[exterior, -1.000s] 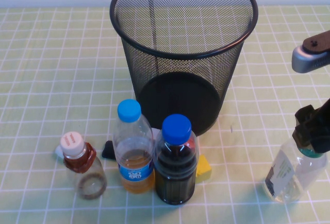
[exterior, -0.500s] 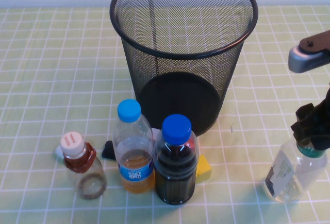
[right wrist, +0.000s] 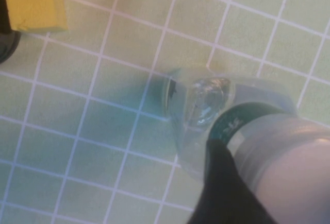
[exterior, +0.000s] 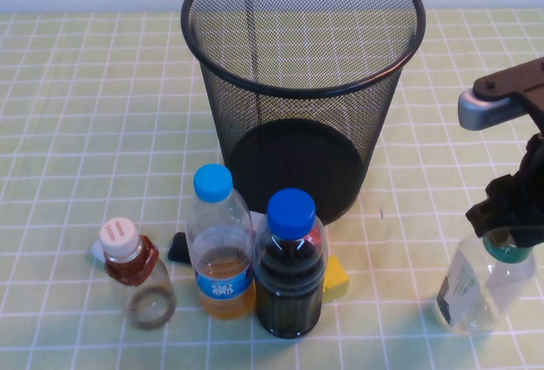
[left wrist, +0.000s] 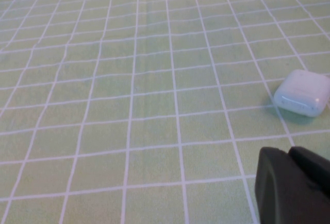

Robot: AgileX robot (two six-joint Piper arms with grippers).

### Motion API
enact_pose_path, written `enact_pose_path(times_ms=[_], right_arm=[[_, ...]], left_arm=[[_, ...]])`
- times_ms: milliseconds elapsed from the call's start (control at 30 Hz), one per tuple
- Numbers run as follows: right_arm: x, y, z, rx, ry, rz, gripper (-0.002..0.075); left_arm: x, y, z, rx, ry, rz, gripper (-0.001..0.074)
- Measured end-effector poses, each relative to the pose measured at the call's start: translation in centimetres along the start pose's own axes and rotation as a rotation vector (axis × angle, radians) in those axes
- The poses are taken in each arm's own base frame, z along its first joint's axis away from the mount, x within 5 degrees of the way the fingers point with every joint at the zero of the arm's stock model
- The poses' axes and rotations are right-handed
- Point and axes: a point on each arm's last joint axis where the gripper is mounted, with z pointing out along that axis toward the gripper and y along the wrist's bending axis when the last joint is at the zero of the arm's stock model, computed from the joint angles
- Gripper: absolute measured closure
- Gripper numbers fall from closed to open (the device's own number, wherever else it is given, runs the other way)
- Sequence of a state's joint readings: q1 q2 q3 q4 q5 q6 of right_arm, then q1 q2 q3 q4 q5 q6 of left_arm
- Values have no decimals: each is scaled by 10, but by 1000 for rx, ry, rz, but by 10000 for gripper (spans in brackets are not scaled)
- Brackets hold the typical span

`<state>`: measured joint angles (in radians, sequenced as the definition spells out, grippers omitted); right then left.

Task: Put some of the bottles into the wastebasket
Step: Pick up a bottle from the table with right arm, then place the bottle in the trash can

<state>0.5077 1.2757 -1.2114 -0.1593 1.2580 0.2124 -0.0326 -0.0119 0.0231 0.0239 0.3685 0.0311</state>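
Observation:
The clear bottle with the green-and-white label [exterior: 476, 289] stands at the table's front right. My right gripper [exterior: 503, 221] is shut on its neck from above. In the right wrist view one black finger [right wrist: 221, 188] lies against the bottle [right wrist: 206, 105] at the dark green band on its neck. The smaller bottle with the pale pink cap [exterior: 140, 281] stands at the front left. The black wire-mesh wastebasket [exterior: 297, 91] stands upright at the back centre. My left gripper [left wrist: 291, 183] is shut and empty over bare cloth, out of the high view.
A blue-capped bottle of amber liquid [exterior: 221, 251] and a blue-capped bottle of dark liquid [exterior: 291, 272] stand in front of the wastebasket. A yellow block [exterior: 336, 276] and a small black object [exterior: 178, 248] lie behind them. A white case [left wrist: 302, 92] lies near my left gripper.
My right gripper and arm have shifted a little left at the bottle's neck, and the bottle's top has leaned slightly with it. The other bottles have not moved.

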Motion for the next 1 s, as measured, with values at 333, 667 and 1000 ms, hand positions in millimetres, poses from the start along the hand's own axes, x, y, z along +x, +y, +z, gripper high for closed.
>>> enact_pose_path(times_ms=[333,667,1000], right_arm=[[9,-21,-44,112,-213,25,493],[-4,-37,-182,17,-808,50,493],[-52,-5,-206,-238,-976,-125,493]], left_arm=[[0,0,0,0,0,0,735],[0,0,0,0,0,0,735],[0,0,0,0,0,0,735]])
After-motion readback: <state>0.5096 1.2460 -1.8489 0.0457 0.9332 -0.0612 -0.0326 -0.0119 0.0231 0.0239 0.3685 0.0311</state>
